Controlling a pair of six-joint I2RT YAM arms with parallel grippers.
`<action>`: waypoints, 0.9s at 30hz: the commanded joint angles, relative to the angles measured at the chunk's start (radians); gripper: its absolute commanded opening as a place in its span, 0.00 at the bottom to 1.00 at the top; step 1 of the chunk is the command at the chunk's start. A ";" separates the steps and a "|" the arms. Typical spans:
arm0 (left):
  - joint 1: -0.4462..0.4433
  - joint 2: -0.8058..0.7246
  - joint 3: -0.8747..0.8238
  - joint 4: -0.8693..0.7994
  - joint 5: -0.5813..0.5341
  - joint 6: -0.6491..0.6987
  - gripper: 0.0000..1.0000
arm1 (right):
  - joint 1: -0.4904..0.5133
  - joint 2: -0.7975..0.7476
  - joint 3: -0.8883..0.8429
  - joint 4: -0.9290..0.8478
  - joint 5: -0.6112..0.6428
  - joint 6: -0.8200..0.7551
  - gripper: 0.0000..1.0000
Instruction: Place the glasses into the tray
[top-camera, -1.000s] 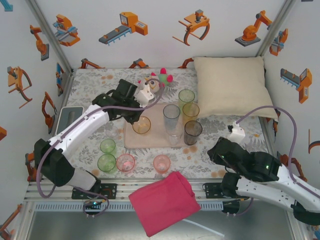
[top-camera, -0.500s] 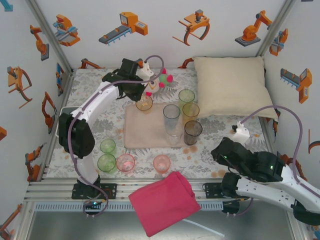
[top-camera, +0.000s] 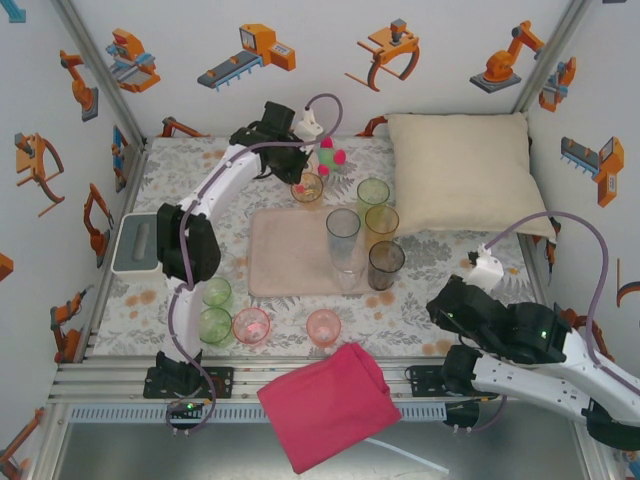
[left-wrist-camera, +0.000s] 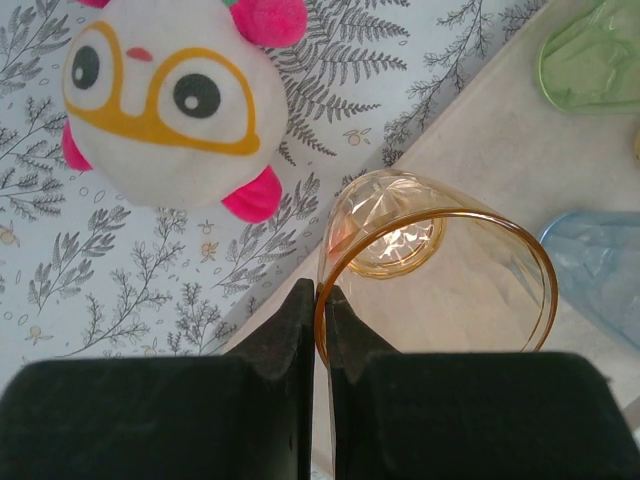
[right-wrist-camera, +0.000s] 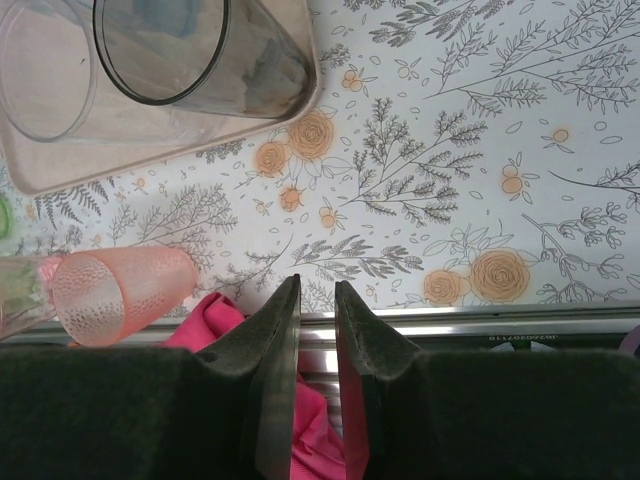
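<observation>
My left gripper (left-wrist-camera: 321, 292) is shut on the rim of an orange glass (left-wrist-camera: 440, 280), pinching its wall between the fingers. In the top view that orange glass (top-camera: 307, 187) is at the far edge of the pink-beige tray (top-camera: 285, 262), beside the plush toy. A clear glass (top-camera: 342, 225), a yellow one (top-camera: 381, 222), a smoky grey one (top-camera: 386, 262) and a green one (top-camera: 373, 192) stand along the tray's right side. Two green glasses (top-camera: 214, 310) and two pink ones (top-camera: 251, 325) stand on the tablecloth near the front. My right gripper (right-wrist-camera: 317, 290) hangs slightly open over the table's front edge, nothing between its fingers.
A white plush toy (top-camera: 325, 155) with pink ears lies just beyond the tray. A cream pillow (top-camera: 460, 170) fills the far right corner. A small grey box (top-camera: 140, 240) sits at the left edge. A magenta cloth (top-camera: 330, 405) drapes over the front rail.
My left arm has carried the orange glass from the tray's near left part to its far edge, toward the plush toy. The right arm has barely shifted.
</observation>
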 joint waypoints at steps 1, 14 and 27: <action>-0.022 0.024 0.065 -0.032 0.037 -0.008 0.13 | 0.004 0.007 0.029 -0.031 0.036 0.036 0.24; -0.090 0.152 0.194 -0.067 -0.024 0.005 0.13 | 0.004 0.021 0.029 -0.040 0.029 0.044 0.24; -0.108 0.195 0.225 -0.084 0.021 0.026 0.14 | 0.003 0.020 0.018 -0.040 0.035 0.063 0.24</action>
